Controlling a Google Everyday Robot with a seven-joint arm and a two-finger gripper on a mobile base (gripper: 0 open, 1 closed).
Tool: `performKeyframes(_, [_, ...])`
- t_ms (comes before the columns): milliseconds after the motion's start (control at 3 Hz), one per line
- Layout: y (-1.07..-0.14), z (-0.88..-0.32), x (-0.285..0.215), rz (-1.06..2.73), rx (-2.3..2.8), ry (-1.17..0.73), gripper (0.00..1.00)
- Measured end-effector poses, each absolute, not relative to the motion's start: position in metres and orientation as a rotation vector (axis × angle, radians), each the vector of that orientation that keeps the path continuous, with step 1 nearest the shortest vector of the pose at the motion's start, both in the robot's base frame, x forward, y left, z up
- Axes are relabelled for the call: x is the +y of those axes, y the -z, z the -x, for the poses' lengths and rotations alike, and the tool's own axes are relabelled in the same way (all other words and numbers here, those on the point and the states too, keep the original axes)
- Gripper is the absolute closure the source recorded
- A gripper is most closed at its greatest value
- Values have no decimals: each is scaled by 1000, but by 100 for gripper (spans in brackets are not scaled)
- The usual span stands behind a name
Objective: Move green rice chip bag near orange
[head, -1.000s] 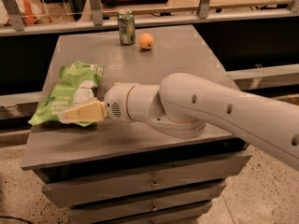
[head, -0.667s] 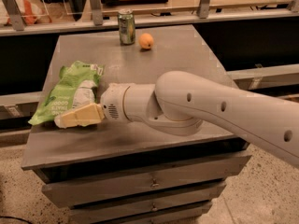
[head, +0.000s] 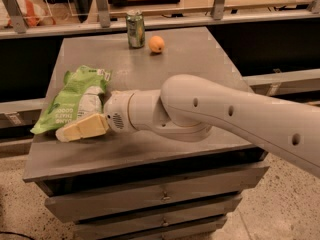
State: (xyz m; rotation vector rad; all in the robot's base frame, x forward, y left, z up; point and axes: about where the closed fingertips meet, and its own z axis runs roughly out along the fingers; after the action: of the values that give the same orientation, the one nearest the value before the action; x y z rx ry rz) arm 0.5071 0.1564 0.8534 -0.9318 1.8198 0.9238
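The green rice chip bag (head: pixel 75 96) lies flat near the left edge of the grey table (head: pixel 175 69), its white label panel facing up. The orange (head: pixel 156 44) sits at the far middle of the table, well apart from the bag. My gripper (head: pixel 80 128) reaches in from the right and sits low at the bag's near end, touching or overlapping its lower edge. One cream finger shows; the other is hidden behind it.
A green-silver drink can (head: pixel 135 29) stands just left of the orange at the table's far edge. The table top sits on a drawer unit (head: pixel 160 199). A railing with metal posts (head: pixel 102 4) runs behind the table.
My gripper has moved a little left and lower along the bag's near end. The bag, orange and can have not moved.
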Motion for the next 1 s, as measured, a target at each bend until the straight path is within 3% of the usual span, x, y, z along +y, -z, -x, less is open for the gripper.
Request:
performKeyframes(333, [-852, -504, 161, 972, 1804, -937, 18])
performKeyframes(1000, [-850, -496, 172, 1022, 1791, -959, 64])
